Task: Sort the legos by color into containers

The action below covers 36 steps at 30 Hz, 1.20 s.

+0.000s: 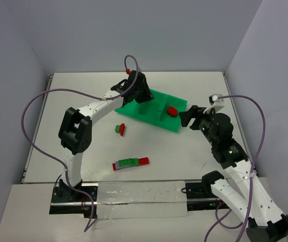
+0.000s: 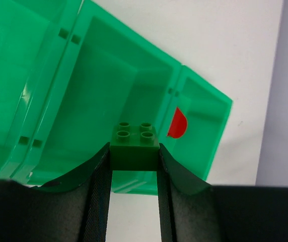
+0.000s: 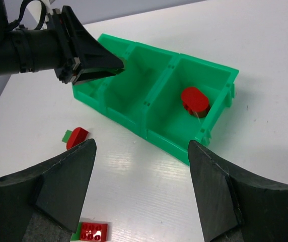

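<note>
Left wrist shows left gripper [image 2: 134, 157] clamped narrowly on green lego [image 2: 134, 140]

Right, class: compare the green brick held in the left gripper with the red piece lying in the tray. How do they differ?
The green brick is boxy with four studs showing; the red piece has a rounded outline. The green brick is clamped in the left gripper above the tray; the red piece lies loose in an end compartment. Both are small plastic lego pieces.
</note>
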Each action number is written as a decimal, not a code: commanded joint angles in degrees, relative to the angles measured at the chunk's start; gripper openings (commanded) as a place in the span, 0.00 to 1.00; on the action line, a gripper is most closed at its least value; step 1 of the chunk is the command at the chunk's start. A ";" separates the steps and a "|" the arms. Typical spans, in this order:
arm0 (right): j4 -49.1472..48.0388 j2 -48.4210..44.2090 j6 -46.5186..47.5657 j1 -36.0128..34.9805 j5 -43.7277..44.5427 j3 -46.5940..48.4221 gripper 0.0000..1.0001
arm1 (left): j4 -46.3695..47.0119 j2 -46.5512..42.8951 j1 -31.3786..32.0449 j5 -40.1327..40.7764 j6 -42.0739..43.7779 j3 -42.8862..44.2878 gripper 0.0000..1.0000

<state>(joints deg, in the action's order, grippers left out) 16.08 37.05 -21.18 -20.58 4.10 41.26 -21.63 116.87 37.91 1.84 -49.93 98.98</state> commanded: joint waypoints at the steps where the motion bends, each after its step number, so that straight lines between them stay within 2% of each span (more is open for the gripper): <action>1: 0.71 0.33 -0.85 0.19 1.29 -0.31 0.81 | -1.46 3.24 0.06 2.26 -1.57 5.41 0.00; 5: 0.88 -0.39 -1.23 0.19 1.00 -0.57 0.81 | -1.75 5.71 -0.03 2.21 -1.57 7.08 0.00; 7: 1.27 -0.48 -1.22 0.19 1.19 -0.49 0.81 | -2.21 6.73 -0.03 1.74 -1.20 7.96 0.10; 8: 1.50 -0.50 -1.14 0.19 1.35 -0.57 0.81 | -2.38 6.96 -0.02 1.56 -1.04 8.42 0.19; 9: 1.51 -0.58 -1.14 0.20 1.35 -0.58 0.81 | -2.44 6.96 0.06 1.32 -1.03 8.42 0.20; 10: 1.69 -0.67 -1.04 0.27 1.31 -0.65 0.81 | -2.15 6.82 0.06 1.17 -0.85 8.24 0.32; 11: 1.83 -0.82 -0.90 0.20 0.95 -0.58 0.81 | -0.77 6.17 0.06 0.52 -0.63 7.23 0.60; 13: 1.94 -0.70 -0.66 0.19 -0.01 -0.72 0.81 | 0.44 4.87 0.06 0.22 -0.13 5.89 0.78; 16: 1.94 -0.75 -1.00 0.19 -0.26 -0.81 0.81 | 0.91 2.99 0.06 0.63 0.66 4.86 0.83; 20: 1.79 -0.84 -1.23 0.19 -0.35 -1.01 0.81 | 2.47 -2.91 0.58 2.25 3.39 1.59 0.83; 23: 1.67 -0.84 -0.92 0.28 -1.13 -1.17 0.81 | 5.54 -9.85 1.10 5.58 5.38 -6.76 0.83; 25: 0.99 -0.75 -0.50 0.19 -1.73 -1.52 0.81 | 5.02 -16.05 1.11 11.56 5.71 -12.78 0.83; 30: -1.96 0.60 -1.42 0.19 -2.56 -3.04 0.81 | -0.58 -25.86 0.94 24.62 5.41 -24.21 0.97; 36: -5.47 3.92 -2.71 0.08 -7.67 -3.19 0.81 | -3.86 -27.94 0.66 26.40 0.80 -33.30 0.99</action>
<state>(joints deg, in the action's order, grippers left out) 16.06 39.53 -23.10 -20.58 0.62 38.35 -21.38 87.79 38.69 23.80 -46.01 70.63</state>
